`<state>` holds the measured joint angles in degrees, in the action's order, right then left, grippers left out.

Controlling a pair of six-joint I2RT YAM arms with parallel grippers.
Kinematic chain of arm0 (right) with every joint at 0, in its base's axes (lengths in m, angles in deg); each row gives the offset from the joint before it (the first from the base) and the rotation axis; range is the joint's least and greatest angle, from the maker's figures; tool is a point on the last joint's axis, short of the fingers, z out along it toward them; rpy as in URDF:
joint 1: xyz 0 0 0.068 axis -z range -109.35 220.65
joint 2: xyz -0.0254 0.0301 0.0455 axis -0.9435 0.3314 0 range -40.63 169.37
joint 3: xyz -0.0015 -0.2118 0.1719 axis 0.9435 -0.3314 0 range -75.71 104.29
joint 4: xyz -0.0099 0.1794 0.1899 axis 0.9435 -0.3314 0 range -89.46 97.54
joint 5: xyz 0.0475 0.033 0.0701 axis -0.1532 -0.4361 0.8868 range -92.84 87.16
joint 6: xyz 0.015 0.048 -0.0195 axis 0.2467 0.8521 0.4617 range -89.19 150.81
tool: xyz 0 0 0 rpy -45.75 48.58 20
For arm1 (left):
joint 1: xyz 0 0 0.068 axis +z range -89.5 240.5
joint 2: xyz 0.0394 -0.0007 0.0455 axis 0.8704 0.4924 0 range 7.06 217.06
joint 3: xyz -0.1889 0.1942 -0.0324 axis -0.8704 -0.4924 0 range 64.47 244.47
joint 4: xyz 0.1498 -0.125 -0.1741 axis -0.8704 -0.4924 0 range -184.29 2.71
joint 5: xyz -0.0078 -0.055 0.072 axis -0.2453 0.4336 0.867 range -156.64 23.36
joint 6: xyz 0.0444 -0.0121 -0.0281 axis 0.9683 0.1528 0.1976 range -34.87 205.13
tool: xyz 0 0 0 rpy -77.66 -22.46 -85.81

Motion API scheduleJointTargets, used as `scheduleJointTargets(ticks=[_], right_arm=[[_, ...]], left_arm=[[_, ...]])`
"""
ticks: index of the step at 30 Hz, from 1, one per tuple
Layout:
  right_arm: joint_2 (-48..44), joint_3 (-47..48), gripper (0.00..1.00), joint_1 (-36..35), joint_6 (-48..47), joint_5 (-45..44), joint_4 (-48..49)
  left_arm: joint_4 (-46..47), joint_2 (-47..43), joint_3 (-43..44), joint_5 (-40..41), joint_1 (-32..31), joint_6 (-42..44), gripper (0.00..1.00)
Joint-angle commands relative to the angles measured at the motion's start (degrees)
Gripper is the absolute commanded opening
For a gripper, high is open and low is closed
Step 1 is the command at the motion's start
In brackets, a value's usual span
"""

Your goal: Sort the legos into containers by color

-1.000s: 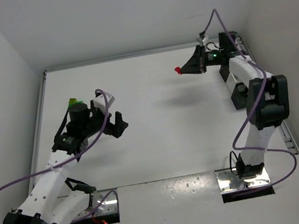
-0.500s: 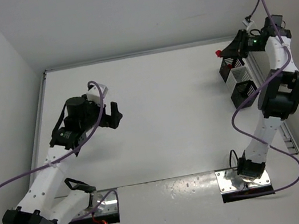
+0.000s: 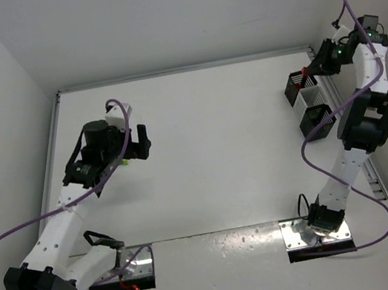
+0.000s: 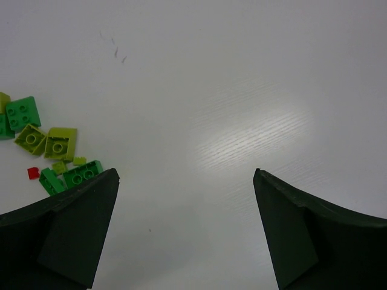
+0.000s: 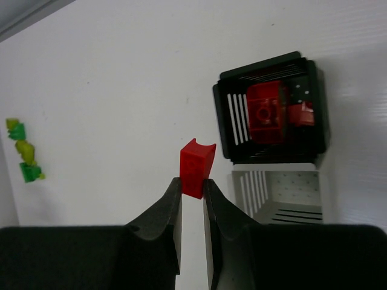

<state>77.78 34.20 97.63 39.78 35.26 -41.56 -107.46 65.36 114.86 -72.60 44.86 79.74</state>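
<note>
**Brick in the right jaws, red bin ahead and to the right**

Nearest the bases, the left gripper (image 4: pixel 186 181) hovers over the white table (image 4: pixel 242 72) with its jaws spread wide and nothing between them. A cluster of bright green and lime plastic bricks (image 4: pixel 57 142) lies on the table just beside the finger on the left of the wrist view. A tiny red brick (image 4: pixel 33 173) sits among them. The nearest green one is partly hidden behind that finger's tip.

Farther out, at the table's far right, the right gripper (image 5: pixel 191 184) has its jaws nearly together. It pinches a small red plastic brick (image 5: pixel 196 158) by its lower end, so most of the brick stands out beyond the tips.

In the wrist view a white slatted bin (image 5: pixel 272 193) sits ahead and to the right of the fingers, with no bricks visible in it. Up against its far side is the black slatted open-top bin (image 5: pixel 233 118), which already holds red bricks.

From the held brick, that black bin lies to the right and a little farther on. The brick looks short of the opening rather than over it, though from overhead the gripper seems close to the bin's far corner, so this is uncertain. The coming move is probably a short shift toward the opening, then a release. The right arm is the one beside the bins; the left is well apart from them.
</note>
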Motion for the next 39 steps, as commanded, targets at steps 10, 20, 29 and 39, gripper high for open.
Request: scheduleJointTargets(ticks=[10,20,29,39], right_arm=[[5.9,8.8,0.00,-0.9,0.3,-13.7,3.9],[8.3,10.5,0.07,-1.9,-1.4,-14.2,3.9],[8.9,11.0,0.45,-3.7,-1.9,-13.7,3.9],[-16.2,-8.7,0.47,-10.7,-14.1,-6.8,10.0]], left_arm=[[-0.4,1.0,3.1,2.8,3.4,-3.0,1.00],[-0.4,2.1,3.1,2.8,4.5,-2.4,1.00],[-1.0,2.6,3.7,3.4,6.4,-3.1,1.00],[-5.4,1.9,3.7,4.3,15.7,0.9,1.00]])
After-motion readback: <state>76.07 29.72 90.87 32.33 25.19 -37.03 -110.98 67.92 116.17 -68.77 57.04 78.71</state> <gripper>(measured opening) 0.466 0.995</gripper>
